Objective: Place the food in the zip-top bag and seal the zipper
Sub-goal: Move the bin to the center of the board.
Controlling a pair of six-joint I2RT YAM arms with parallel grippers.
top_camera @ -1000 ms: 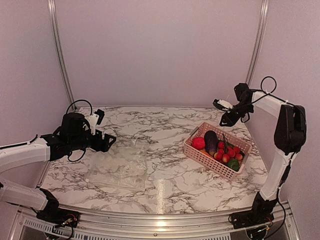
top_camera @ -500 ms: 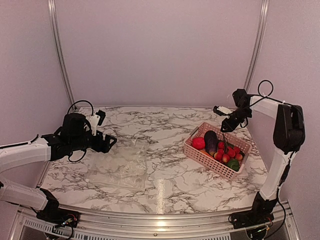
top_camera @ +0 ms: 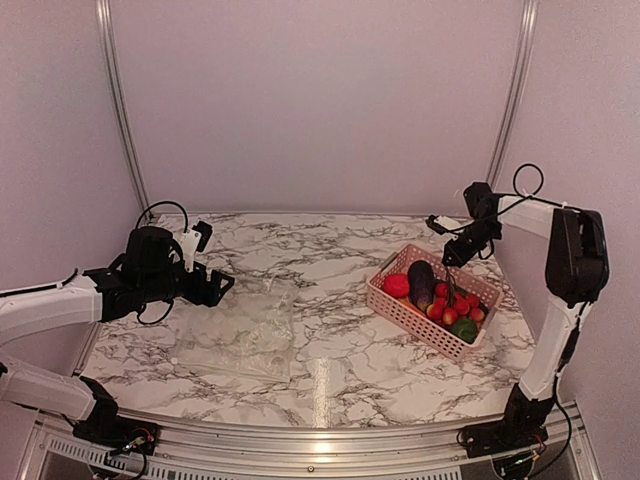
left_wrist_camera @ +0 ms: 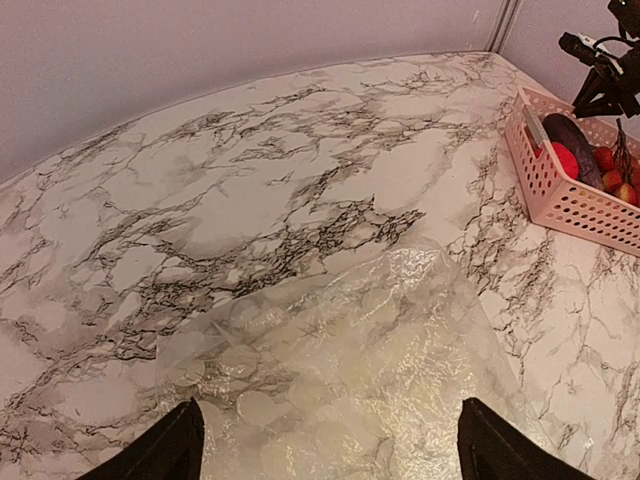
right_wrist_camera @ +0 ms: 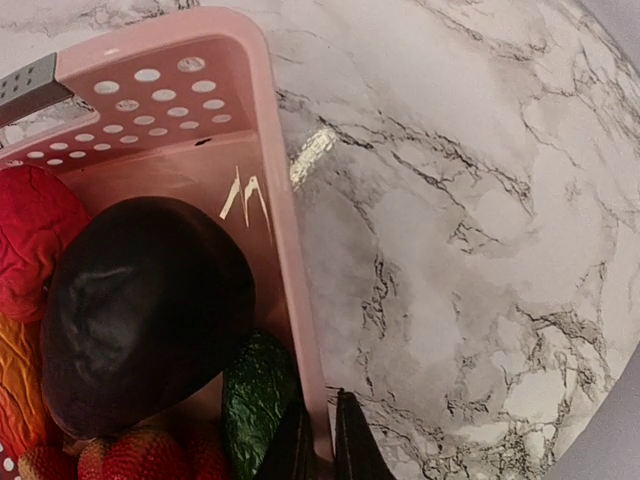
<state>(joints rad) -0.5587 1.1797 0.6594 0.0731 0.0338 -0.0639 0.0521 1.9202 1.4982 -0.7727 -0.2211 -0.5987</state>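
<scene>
The clear dotted zip-top bag [top_camera: 245,330] lies flat on the marble at the left; its zipper strip cannot be made out. My left gripper [top_camera: 215,287] is open well above the bag, and nothing is between its fingers [left_wrist_camera: 180,445]. The food sits in the pink basket [top_camera: 400,312]: red fruit [top_camera: 397,286], purple eggplant [top_camera: 421,283], red berries [top_camera: 455,305] and a green piece [top_camera: 466,328]. My right gripper [top_camera: 452,258] is down at the basket's far wall. In the right wrist view its jaws [right_wrist_camera: 322,405] are pinched on the basket's rim [right_wrist_camera: 270,180], beside the eggplant [right_wrist_camera: 140,315] and green pepper [right_wrist_camera: 255,395].
The basket stands at the right of the marble table [top_camera: 330,260], near the right wall. Metal corner rails [top_camera: 118,110] rise at the back left and back right. Bare marble lies between the bag and the basket.
My right gripper has come down and a little left from above the basket's far corner to its far rim. The left arm and the bag have not moved.
</scene>
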